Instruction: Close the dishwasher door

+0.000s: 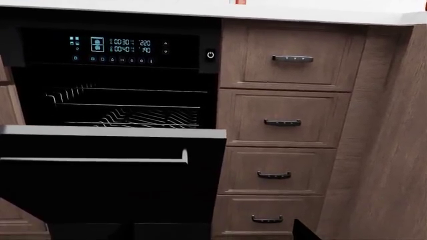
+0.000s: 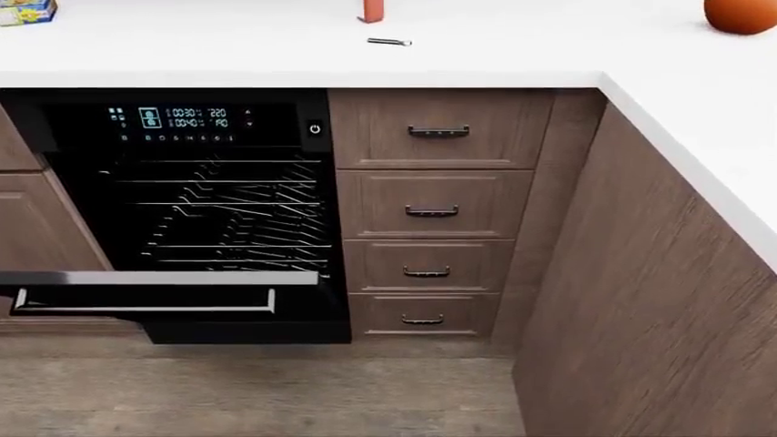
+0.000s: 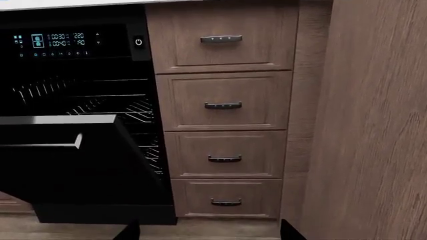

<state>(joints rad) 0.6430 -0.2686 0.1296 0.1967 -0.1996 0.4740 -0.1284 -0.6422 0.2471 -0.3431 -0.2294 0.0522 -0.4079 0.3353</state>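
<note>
- You can see the dishwasher door (image 2: pixel 158 314) hanging partly open, tipped out from the black machine, low on the left side of the head view.
- Its silver-grey top edge (image 2: pixel 158 279) leans away from the machine, and the long thin bar handle (image 2: pixel 144 309) sits just under that edge.
- Behind the door, the wire racks (image 2: pixel 231 214) show inside the dark opening.
- Above the racks is a black strip with lit blue digits (image 2: pixel 182 118) and a small round power button (image 2: pixel 315 129).
- Just beside the dishwasher, on its right, stand four brown drawers (image 2: pixel 431 205), one over another, each with a small dark handle.
- A white counter (image 2: pixel 486 45) runs over the top, with a small silver thing (image 2: pixel 390 41) lying on it and an orange ball (image 2: pixel 741 14) at the far right corner.
- In the right wrist view, two dark finger tips (image 3: pixel 130 232) poke in, spread well apart, holding nothing, well away from the door.
- In the left wrist view two dark tips show, so you can tell that hand is spread, not closed.
</note>
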